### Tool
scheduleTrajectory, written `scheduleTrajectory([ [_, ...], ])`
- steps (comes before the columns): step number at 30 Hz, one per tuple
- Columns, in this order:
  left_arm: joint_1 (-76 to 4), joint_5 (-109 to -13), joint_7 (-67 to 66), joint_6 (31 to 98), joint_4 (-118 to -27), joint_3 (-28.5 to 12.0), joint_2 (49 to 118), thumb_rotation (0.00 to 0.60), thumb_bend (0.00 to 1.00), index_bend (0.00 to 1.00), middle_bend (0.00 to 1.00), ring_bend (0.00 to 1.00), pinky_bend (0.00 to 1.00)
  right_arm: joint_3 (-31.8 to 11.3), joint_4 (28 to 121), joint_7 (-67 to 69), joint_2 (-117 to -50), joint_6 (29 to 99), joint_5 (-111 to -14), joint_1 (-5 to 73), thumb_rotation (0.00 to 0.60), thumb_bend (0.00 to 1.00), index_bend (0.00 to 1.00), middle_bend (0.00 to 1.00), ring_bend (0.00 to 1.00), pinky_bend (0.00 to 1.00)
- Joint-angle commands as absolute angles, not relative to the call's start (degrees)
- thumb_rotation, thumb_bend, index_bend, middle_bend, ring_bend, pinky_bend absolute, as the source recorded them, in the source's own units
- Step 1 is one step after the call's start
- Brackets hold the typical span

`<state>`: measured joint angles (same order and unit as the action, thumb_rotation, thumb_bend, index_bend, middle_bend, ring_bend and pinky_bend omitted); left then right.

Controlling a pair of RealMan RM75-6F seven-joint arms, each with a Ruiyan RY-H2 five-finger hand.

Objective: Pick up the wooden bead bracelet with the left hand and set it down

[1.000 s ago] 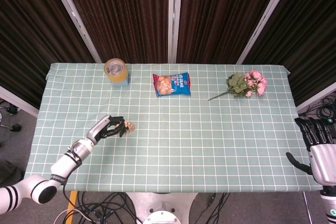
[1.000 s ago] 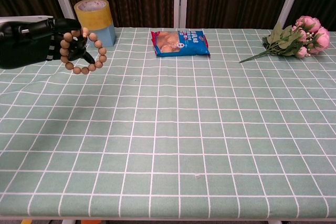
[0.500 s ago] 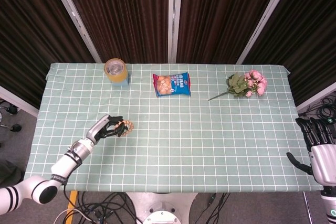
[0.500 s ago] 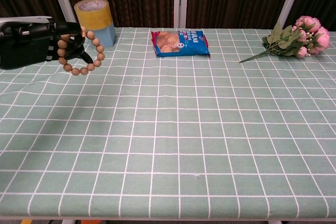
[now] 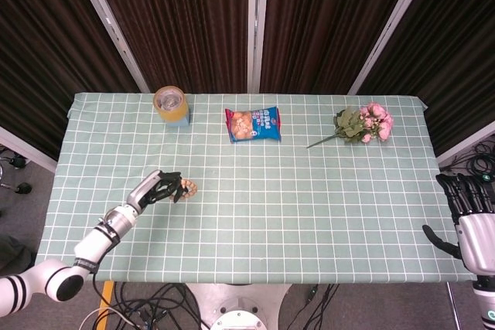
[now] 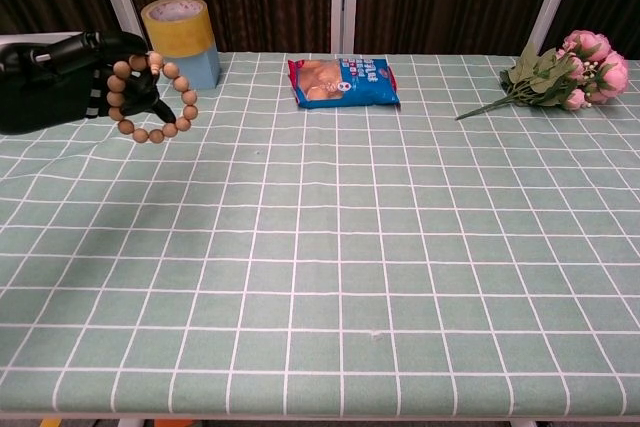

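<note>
Bracelet [image 6: 152, 97] hangs from the left hand [image 6: 60, 80] above the near-left part of the table [image 6: 330, 247], clear of the cloth, so the pick-up looks done and the setting down is what remains. In the chest view the bead ring is upright and open, looped over the dark fingers [image 6: 135, 92], which are curled narrowly around its left side; the beads on the right side hang free. The head view shows the same hand [image 5: 158, 186] reaching in from the near-left corner with the bracelet [image 5: 188, 187] at its fingertips. My reading is that the hand must lower to the cloth and uncurl to let the ring drop flat.

Right hand [image 5: 466, 208] sits off the near-right edge of the table, holding nothing, its fingers extended and apart.

Farther back, a tape roll [image 6: 181, 37] stands at the far left, just behind the held bracelet in the chest view. A snack bag [image 6: 343, 82] lies at far centre, and a bunch of flowers [image 6: 565, 72] lies at the far right.
</note>
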<state>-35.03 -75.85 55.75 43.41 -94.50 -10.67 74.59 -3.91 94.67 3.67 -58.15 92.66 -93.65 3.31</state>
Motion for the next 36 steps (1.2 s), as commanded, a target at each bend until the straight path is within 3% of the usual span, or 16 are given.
scheduleTrajectory([
  [1, -34.9, -75.8, 55.7, 43.6, -94.6, -10.7, 74.6, 0.298, 0.57, 0.66, 0.74, 0.4, 0.07, -3.9, 94.7, 3.7, -58.1, 92.8, -93.7, 3.3, 0.6, 0.1, 0.0, 0.11, 0.0, 0.0],
  [13, -34.6, -76.1, 55.3, 44.3, -94.8, -10.5, 74.6, 0.306, 0.64, 0.66, 0.72, 0.4, 0.07, -3.9, 94.7, 3.8, -58.1, 93.5, -94.0, 2.9, 0.6, 0.1, 0.0, 0.11, 0.0, 0.0],
  [19, -34.6, -76.3, 55.0, 44.7, -94.7, -10.3, 74.9, 0.374, 0.66, 0.61, 0.68, 0.39, 0.07, -4.0, 94.7, 3.8, -58.1, 93.5, -94.0, 3.0, 0.6, 0.1, 0.0, 0.11, 0.0, 0.0],
  [24, -34.7, -76.0, 55.0, 44.6, -94.5, -10.5, 75.1, 0.391, 0.69, 0.56, 0.65, 0.39, 0.07, -4.1, 94.6, 3.9, -58.1, 93.4, -93.9, 3.0, 0.6, 0.1, 0.0, 0.11, 0.0, 0.0],
  [36, -34.9, -76.3, 55.0, 44.6, -94.5, -10.4, 75.2, 0.495, 0.82, 0.52, 0.62, 0.37, 0.07, -4.1, 94.6, 4.2, -58.1, 93.4, -93.8, 3.0, 0.6, 0.1, 0.0, 0.11, 0.0, 0.0],
])
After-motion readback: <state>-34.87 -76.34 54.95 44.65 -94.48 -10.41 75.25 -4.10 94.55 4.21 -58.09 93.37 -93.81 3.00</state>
